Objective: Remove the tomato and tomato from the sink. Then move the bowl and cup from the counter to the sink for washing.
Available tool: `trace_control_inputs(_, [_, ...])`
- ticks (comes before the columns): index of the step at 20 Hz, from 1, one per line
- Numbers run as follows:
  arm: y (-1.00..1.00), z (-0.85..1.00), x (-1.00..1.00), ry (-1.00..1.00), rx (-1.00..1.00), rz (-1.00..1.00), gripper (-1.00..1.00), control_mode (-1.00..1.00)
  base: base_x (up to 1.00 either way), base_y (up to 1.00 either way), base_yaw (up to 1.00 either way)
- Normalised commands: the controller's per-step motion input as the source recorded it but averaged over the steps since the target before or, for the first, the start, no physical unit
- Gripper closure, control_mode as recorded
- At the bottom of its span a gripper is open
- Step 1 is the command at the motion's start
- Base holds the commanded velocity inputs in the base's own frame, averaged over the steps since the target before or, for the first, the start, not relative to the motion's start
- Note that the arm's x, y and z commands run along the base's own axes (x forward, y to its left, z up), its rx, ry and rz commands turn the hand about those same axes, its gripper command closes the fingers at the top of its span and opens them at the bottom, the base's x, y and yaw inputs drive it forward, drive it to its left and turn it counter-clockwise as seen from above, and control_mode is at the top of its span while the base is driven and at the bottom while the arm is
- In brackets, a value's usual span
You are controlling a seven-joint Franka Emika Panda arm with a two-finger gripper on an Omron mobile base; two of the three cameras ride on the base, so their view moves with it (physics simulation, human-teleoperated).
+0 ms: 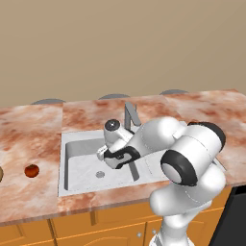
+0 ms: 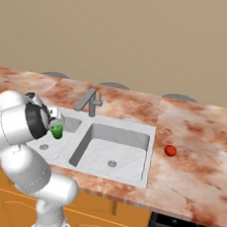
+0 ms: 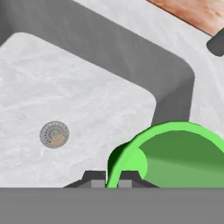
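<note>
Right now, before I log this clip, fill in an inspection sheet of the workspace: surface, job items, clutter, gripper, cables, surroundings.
Surface: marbled reddish counter with a pale double sink and grey faucet.
Job items: green cup held over the left basin; darker tomato on the counter left of the sink; brighter tomato on the counter right of it. A tan edge at the left border of the left base view may be the bowl; too little shows to tell.
Clutter: nothing seen.
Gripper: gripper shut on the cup's rim, above the basin near its drain.
Cables: nothing seen.
Surroundings: plain beige wall, orange cabinets below.
</note>
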Motion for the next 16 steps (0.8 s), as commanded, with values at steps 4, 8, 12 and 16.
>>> trace_control_inputs(4, [0.03,-0.17,0.05,0.00,0.00,-0.08,1.00,-1.00,0.00,0.00,0.00])
trace_control_inputs(8, [0.03,-0.14,0.13,0.00,0.00,-0.08,1.00,-1.00,0.00,0.00,0.00])
trace_control_inputs(12, [0.04,-0.07,0.16,0.00,0.00,-0.05,1.00,-1.00,0.00,0.00,0.00])
trace_control_inputs(16, [0.02,-0.06,0.12,0.00,0.00,-0.05,1.00,-1.00,0.00,0.00,0.00])
